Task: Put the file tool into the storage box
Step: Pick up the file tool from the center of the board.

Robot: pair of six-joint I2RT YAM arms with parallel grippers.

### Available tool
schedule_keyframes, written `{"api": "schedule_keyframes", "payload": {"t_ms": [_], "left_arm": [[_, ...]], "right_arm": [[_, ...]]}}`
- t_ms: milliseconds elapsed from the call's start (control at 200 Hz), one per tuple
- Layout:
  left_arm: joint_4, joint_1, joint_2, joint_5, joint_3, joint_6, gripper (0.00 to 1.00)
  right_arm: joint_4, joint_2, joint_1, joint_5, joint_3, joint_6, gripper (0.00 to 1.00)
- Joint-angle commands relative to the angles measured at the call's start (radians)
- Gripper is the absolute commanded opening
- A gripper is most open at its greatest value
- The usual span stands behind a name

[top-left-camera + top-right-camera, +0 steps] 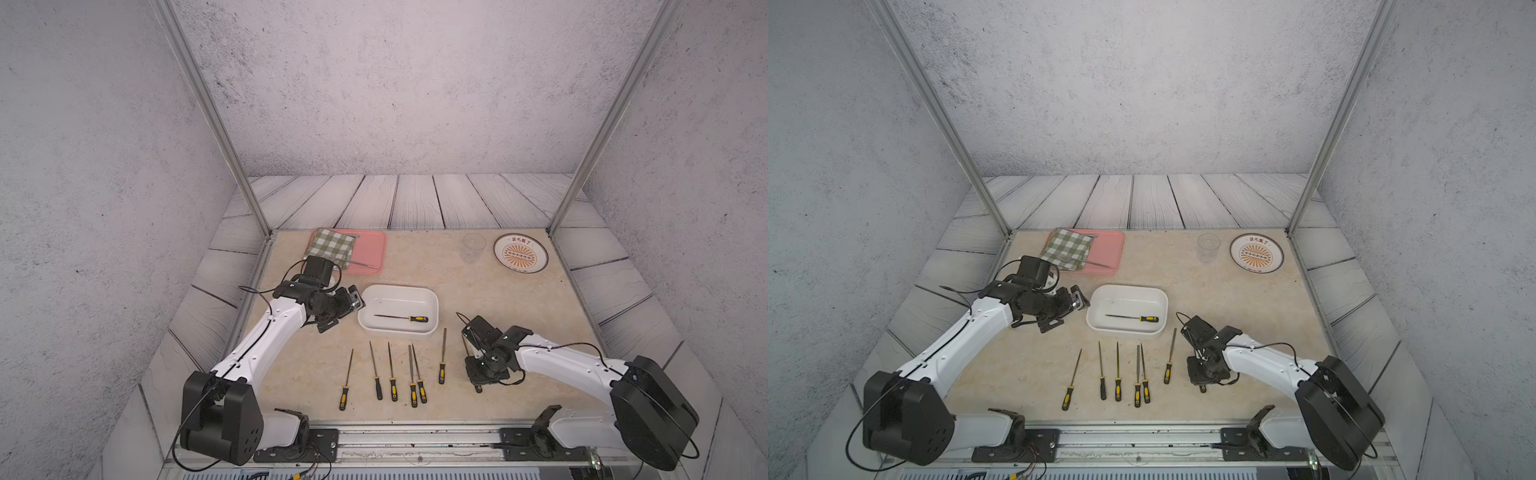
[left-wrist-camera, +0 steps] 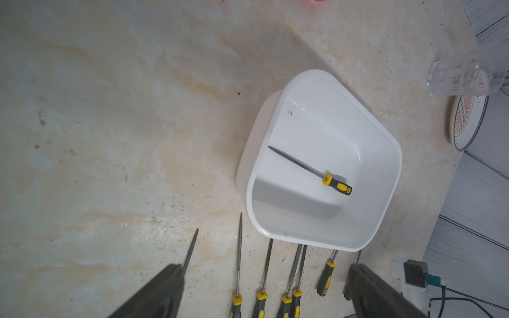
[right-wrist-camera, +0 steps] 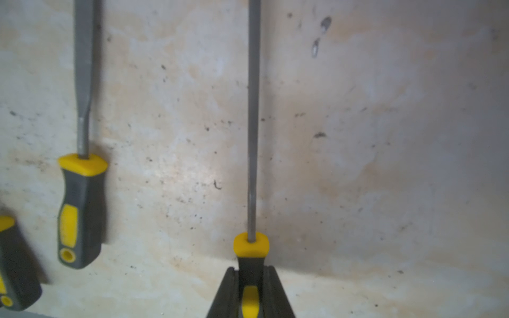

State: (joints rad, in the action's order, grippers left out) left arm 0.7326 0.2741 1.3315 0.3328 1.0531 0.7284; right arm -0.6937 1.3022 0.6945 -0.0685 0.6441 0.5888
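Note:
The file tool (image 3: 252, 137), a thin grey shaft with a yellow-and-black handle, lies on the table with my right gripper (image 3: 251, 271) shut on its handle. In both top views the arm covers most of it; only the handle end (image 1: 478, 389) pokes out below the right gripper (image 1: 477, 376). The storage box (image 1: 399, 291), a shallow white tub, stands mid-table to the far left of that grip and holds one file (image 1: 403, 318). My left gripper (image 2: 265, 268) hangs open and empty by the box's left end (image 1: 345, 313).
Several more files (image 1: 392, 374) lie side by side in front of the box (image 2: 316, 74), the nearest (image 3: 82, 179) just left of the held one. At the back are a pink tray (image 1: 370, 249) with a checked cloth (image 1: 332, 245), a clear cup (image 1: 473, 245) and a plate (image 1: 520, 252).

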Motion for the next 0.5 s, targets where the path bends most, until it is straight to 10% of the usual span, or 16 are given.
{"api": "schedule_keyframes", "payload": {"t_ms": [0, 495], "left_arm": [[0.015, 0.016, -0.017, -0.027, -0.002, 0.006, 0.99], [0.017, 0.033, -0.095, -0.090, 0.020, -0.034, 0.98]], "right_arm": [[-0.002, -0.033, 0.000, 0.008, -0.011, -0.007, 0.13], [-0.045, -0.142, 0.000, 0.051, 0.023, -0.022, 0.11]]}}
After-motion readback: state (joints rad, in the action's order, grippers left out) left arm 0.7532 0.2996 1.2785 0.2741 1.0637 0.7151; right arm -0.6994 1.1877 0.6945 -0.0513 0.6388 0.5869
